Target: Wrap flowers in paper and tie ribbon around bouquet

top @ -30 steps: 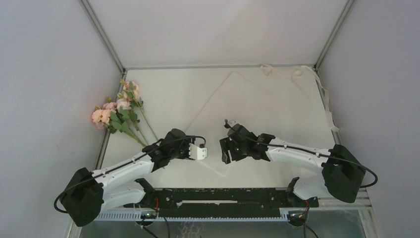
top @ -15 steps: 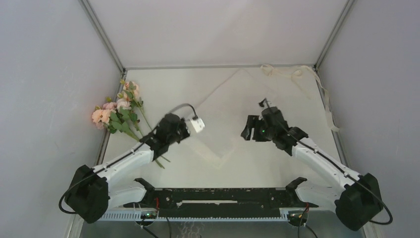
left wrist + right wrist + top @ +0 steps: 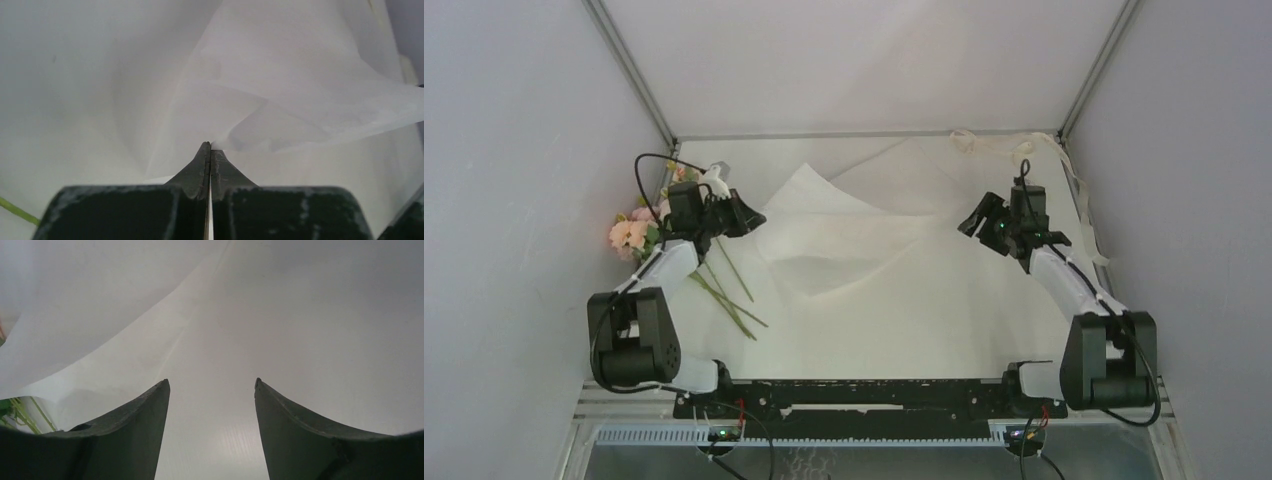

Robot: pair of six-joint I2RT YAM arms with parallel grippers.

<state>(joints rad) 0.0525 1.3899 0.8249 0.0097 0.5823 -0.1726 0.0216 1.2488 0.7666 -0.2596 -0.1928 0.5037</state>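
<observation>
Left claw [image 3: 210, 150]: you have it clenched on the paper [image 3: 300, 85] edge.
Right claw [image 3: 212, 385]: yours hangs released, empty.
Flowers [image 3: 649, 235]: beside your left arm.

The right gripper [image 3: 211, 381] holds its dark fingers wide apart, only the white table [image 3: 325, 325] showing between them; the paper [image 3: 95, 325] rises ahead to its left; green stems [image 3: 22, 415] peek at far left.

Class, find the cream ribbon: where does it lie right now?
In the top view, the ribbon lies at the table's far right corner. It trails along the right edge just beyond the right gripper, past the paper's far corner.
</observation>
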